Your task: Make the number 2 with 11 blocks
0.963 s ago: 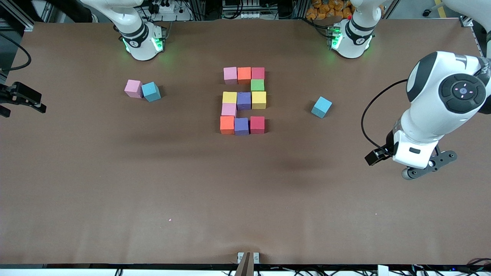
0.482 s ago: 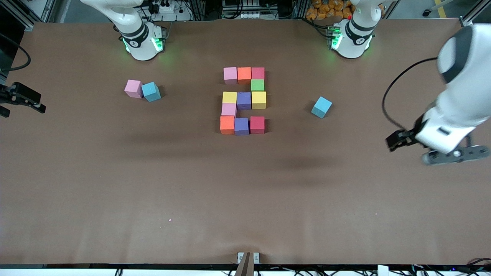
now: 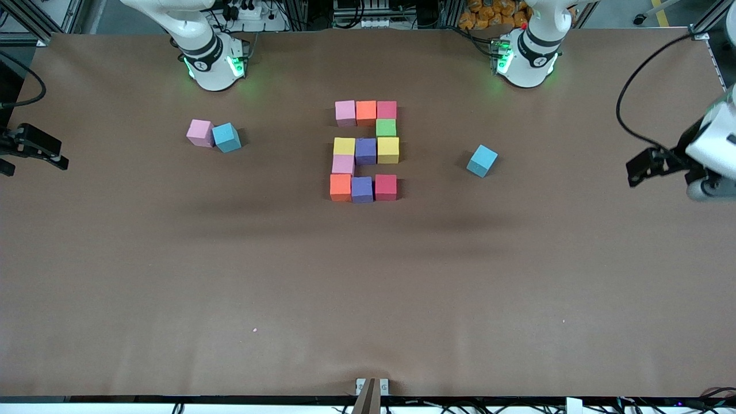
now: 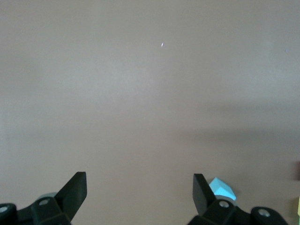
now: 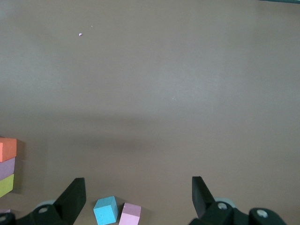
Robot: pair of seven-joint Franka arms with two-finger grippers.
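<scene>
The number 2 [image 3: 364,151], a blocky digit of eleven touching matte foam cubes in pink, orange, crimson, green, yellow and purple, lies mid-table. Its long axis runs from my bases toward the front camera, with its pink-orange-crimson top row nearest the bases. My left gripper [image 4: 139,194] hangs well apart from it, over the table's edge at the left arm's end, jaws spread wide, holding nothing. My right gripper [image 5: 138,197] waits high at the right arm's end, jaws likewise wide and empty.

A light-blue foam cube [image 3: 482,160] sits alone toward the left arm's end. A spare pink foam cube [image 3: 199,133] touches a second light-blue cube [image 3: 226,137] toward the right arm's end.
</scene>
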